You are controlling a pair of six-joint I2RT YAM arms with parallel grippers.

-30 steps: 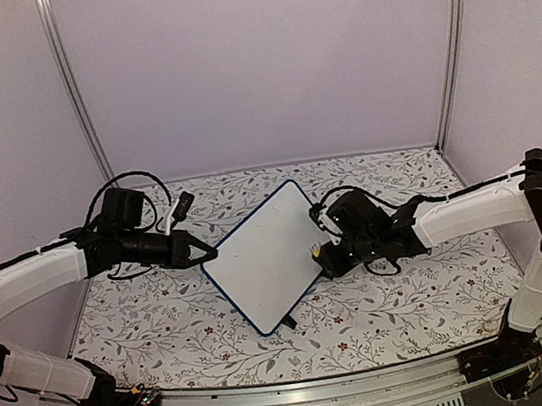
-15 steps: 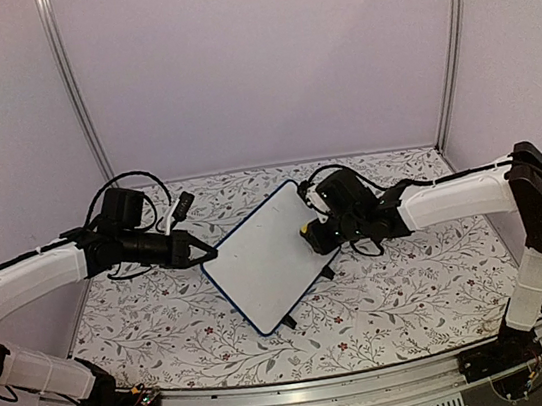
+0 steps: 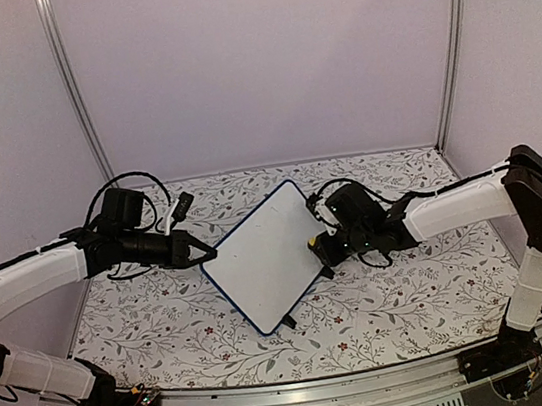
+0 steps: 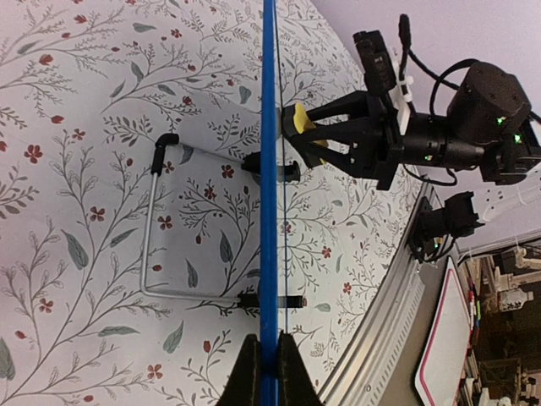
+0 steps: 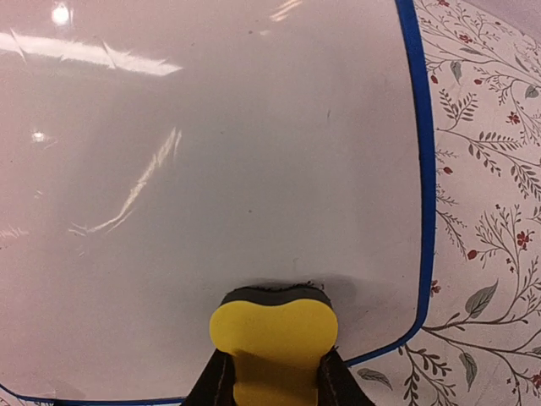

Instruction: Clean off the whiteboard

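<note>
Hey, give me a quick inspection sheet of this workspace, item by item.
Surface: floral tablecloth, flat, no spills seen.
Job's things: whiteboard propped on its wire stand, no writing visible on its face; yellow eraser against the face near one corner.
Clutter: nothing seen.
Grippers: left gripper shut on the whiteboard's edge; right gripper shut on the yellow eraser.
Cables: black cables looped at both wrists.
Surroundings: lavender walls, metal posts.

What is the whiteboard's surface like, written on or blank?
Blank. The whiteboard shows only light reflections and no writing in the top and right wrist views.
</note>
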